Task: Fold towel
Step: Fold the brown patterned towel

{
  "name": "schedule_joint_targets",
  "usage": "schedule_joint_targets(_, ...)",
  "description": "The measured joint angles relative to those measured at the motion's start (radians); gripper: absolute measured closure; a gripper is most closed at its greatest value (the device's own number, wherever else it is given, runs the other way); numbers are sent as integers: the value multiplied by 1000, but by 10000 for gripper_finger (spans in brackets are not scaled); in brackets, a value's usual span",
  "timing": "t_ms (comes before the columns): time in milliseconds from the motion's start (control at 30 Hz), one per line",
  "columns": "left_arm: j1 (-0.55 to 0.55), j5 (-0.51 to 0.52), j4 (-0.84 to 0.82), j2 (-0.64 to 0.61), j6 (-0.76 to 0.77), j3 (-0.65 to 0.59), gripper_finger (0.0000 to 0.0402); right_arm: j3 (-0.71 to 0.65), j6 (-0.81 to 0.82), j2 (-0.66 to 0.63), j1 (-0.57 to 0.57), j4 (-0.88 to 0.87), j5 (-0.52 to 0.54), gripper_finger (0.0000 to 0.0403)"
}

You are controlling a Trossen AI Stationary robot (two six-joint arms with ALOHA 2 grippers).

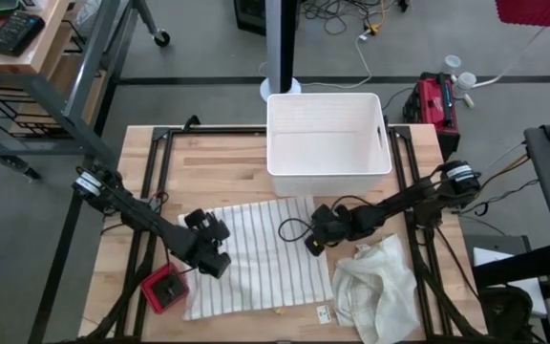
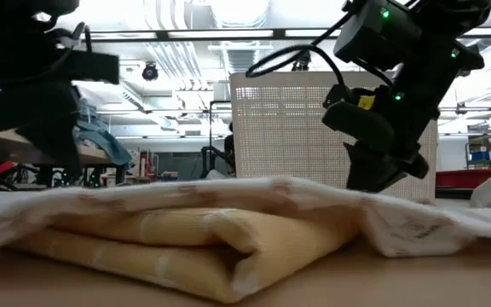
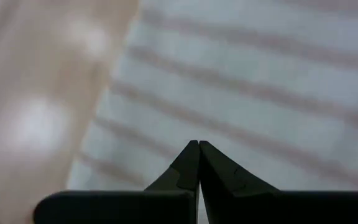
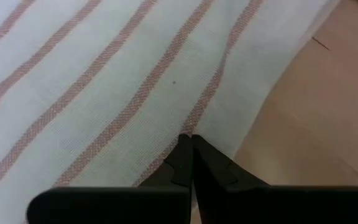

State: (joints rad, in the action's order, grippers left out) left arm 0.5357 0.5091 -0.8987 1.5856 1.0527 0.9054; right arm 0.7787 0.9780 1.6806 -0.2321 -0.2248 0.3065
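The white, thin-striped cloth towel [image 1: 256, 256] lies flat between both grippers. The left gripper [image 1: 210, 260], fingers pressed together, sits at its left edge; the right gripper [image 1: 315, 241], likewise closed and empty, at its right edge. Bare wooden table [image 1: 208, 162] lies beyond them.

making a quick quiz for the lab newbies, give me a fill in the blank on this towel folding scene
1. The striped towel lies on the wooden table, spread ____.
2. The fingers of the left gripper and of the right gripper are ____.
3. The white bin sits at the table's ____ edge, beyond the towel.
4. The crumpled white cloth lies beside the towel, on the ____ arm's side.

Missing words: flat; shut; far; right
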Motion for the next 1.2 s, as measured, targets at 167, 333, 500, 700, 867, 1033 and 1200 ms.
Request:
schedule_joint_targets(167,0,-140,-4,0,17,0,401,-1,25,-26,0,-107,-43,403)
schedule_joint_targets(333,-2,-156,-7,0,34,-13,401,0,33,-27,-1,-180,-72,403)
schedule_joint_targets(500,0,-157,21,0,62,-96,401,-1,17,-26,-17,-178,-60,403)
schedule_joint_targets(700,5,-213,157,-11,107,-208,401,-3,13,-26,-30,-179,-40,403)
schedule_joint_targets(867,3,-231,-138,0,311,-172,401,-3,5,-25,-29,-163,-41,403)
schedule_joint_targets(1033,3,-247,-245,-8,361,-114,401,-5,-9,-24,-29,-156,-41,403)
schedule_joint_targets(1200,11,-239,-206,-12,302,-31,401,-5,-11,-30,-35,-155,-18,403)
